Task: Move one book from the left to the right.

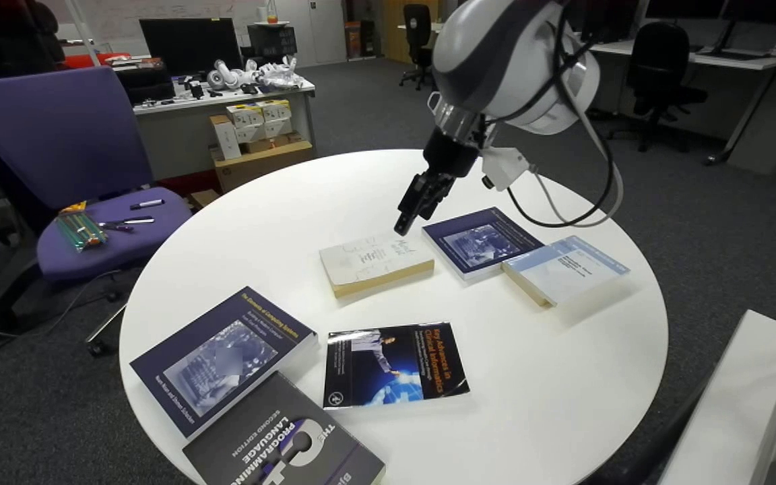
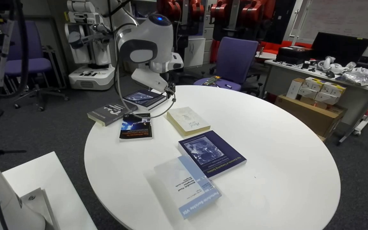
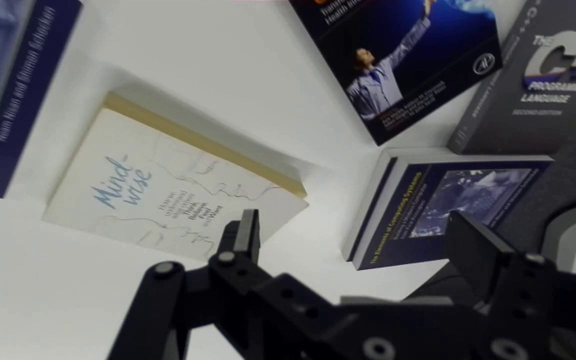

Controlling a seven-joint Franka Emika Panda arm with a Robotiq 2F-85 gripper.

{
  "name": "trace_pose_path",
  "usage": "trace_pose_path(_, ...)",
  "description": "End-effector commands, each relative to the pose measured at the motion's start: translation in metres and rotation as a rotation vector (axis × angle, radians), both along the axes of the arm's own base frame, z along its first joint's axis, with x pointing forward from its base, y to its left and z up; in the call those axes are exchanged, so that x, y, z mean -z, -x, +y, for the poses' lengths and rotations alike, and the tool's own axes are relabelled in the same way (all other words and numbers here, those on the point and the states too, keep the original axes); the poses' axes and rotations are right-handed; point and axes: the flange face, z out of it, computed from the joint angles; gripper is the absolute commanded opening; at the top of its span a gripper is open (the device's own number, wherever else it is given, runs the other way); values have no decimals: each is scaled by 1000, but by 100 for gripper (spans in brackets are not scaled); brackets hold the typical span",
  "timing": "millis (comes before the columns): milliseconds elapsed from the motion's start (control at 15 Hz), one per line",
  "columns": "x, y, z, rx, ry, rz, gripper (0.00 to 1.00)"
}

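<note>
The cream Mindwise book (image 1: pixel 376 259) lies flat, cover up, on the round white bench (image 1: pixel 550 377). Which of the books here the job means, I can't tell from where I'm standing. The long axis of the cream one runs from its head, pointing at a dark blue Elements book (image 2: pixel 214 153), to its foot, facing a matching Elements book (image 1: pixel 223 364); its yellowed page edge is turned toward the black Key Advances book (image 1: pixel 396 367). That black one points its head roughly the same way as the cream one, though its long axis sits askew. Past the cream book's head, the dark blue copy has its foot nearest and its head pointing away; the pale blue book (image 2: pixel 185 185) overlaps it, farther out, head pointing away too. Past the cream book's foot, the matching copy aims its head back toward the cream one, and the grey C++ book (image 1: pixel 285 434), farther off, lies crosswise to it, foot close by its side; touching or not, I can't make out. The gripper (image 3: pixel 352 222) hangs above the bench near the cream book, apart from it, fingers spread wide and released; in the wrist view one finger crosses in front of the cream book's foot corner.
</note>
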Motion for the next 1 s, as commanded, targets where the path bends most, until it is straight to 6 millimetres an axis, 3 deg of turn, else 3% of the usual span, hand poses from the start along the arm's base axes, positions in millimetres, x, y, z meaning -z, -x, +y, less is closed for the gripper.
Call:
trace_pose_path(0, 1, -8, 4, -9, -24, 3, 100)
trace_pose_path(200, 3, -19, 1, -8, -41, 8, 100)
trace_pose_path(600, 2, -15, 2, -23, -4, -1, 100)
trace_pose_path(733, 15, -16, 20, 17, -17, 25, 100)
trace_pose_path(933, 56, -19, 61, 140, -78, 132, 100)
